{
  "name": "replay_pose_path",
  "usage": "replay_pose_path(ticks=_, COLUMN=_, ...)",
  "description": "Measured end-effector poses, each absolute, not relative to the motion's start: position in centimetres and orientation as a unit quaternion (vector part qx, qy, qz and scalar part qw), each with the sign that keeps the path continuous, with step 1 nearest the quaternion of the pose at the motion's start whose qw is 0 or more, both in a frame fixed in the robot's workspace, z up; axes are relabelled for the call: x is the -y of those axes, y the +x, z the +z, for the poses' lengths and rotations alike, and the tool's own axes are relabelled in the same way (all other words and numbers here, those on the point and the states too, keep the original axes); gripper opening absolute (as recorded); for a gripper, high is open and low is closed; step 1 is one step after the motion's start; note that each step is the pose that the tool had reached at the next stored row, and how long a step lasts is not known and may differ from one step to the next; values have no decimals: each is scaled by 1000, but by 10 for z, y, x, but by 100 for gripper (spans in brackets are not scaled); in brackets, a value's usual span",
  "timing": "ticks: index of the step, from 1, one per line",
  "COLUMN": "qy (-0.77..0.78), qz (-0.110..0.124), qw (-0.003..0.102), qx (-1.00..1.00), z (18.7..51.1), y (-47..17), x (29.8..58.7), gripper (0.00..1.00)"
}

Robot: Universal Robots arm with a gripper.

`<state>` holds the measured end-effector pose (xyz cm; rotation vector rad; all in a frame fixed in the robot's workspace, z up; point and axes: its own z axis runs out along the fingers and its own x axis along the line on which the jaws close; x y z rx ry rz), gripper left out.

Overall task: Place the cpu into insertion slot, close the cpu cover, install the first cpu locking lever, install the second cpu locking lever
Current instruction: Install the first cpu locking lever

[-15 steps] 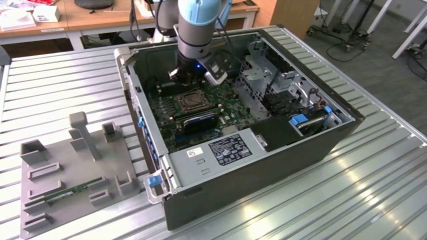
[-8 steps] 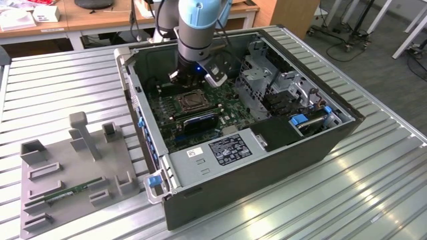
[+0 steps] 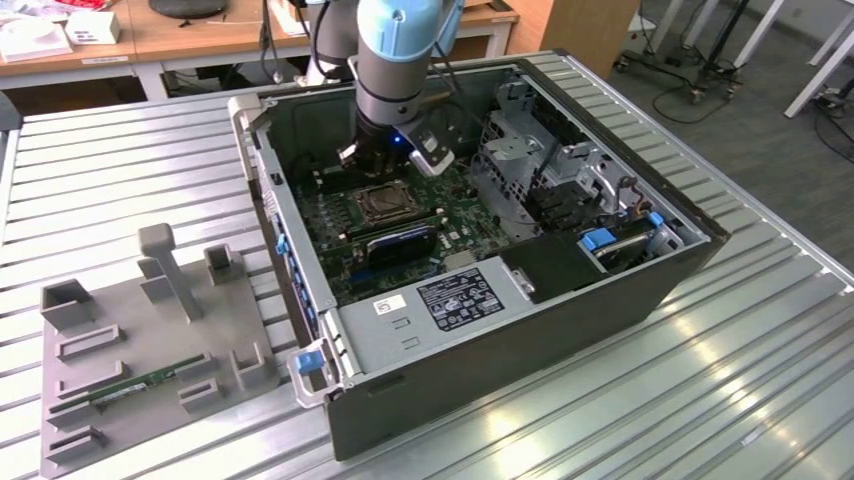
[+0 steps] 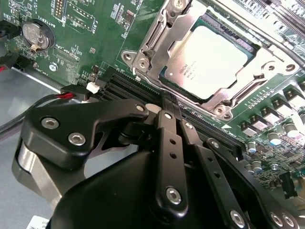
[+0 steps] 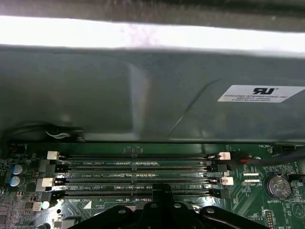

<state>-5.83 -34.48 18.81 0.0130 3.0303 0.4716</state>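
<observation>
The small flat square cpu with its silvery-grey metal top (image 4: 213, 59) already lies in the socket on the green motherboard (image 4: 90, 36), and the thin silver hinged cpu cover (image 4: 167, 36), a frame with a square opening, lies flat around it, so the chip's top shows through the opening. In the second wrist view the black claw (image 4: 170, 102) hangs just beside the socket, over the black memory slots (image 5: 138, 174), its two fingertips pressed together with nothing between them: clenched and empty. Judging from this, the work stands at the locking levers. To do that step well, the closed tip should probably bear on the lever's end rather than on the frame or the chip, and push steadily so the thin wire does not slip off. In the exterior view the socket (image 3: 379, 205) sits inside the open dark computer case (image 3: 534, 330) on the ribbed metal desk (image 3: 747, 400).
</observation>
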Motion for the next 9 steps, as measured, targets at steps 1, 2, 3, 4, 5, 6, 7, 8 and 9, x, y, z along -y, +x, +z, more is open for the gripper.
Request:
replay_pose_path(ticks=1, qy=4, qz=154, qw=37, qx=-987, z=188, y=-58, x=345, gripper=11)
replay_pose_path(ticks=2, qy=4, qz=154, qw=37, qx=-987, z=188, y=-58, x=345, gripper=11)
replay_pose_path(ticks=3, qy=4, qz=154, qw=37, qx=-987, z=188, y=-58, x=345, gripper=11)
replay_pose_path(ticks=4, qy=4, qz=154, qw=37, qx=-987, z=188, y=-58, x=345, gripper=11)
replay_pose_path(ticks=5, qy=4, qz=154, qw=37, qx=-987, z=188, y=-58, x=345, gripper=11)
replay_pose_path(ticks=6, qy=4, qz=154, qw=38, qx=-987, z=188, y=-58, x=345, gripper=11)
replay_pose_path(ticks=7, qy=4, qz=154, qw=38, qx=-987, z=188, y=-58, x=345, gripper=11)
replay_pose_path(ticks=8, qy=4, qz=154, qw=38, qx=-987, z=189, y=-58, x=345, gripper=11)
replay_pose_path(ticks=9, qy=4, qz=154, qw=38, qx=-987, z=191, y=-58, x=345, gripper=11)
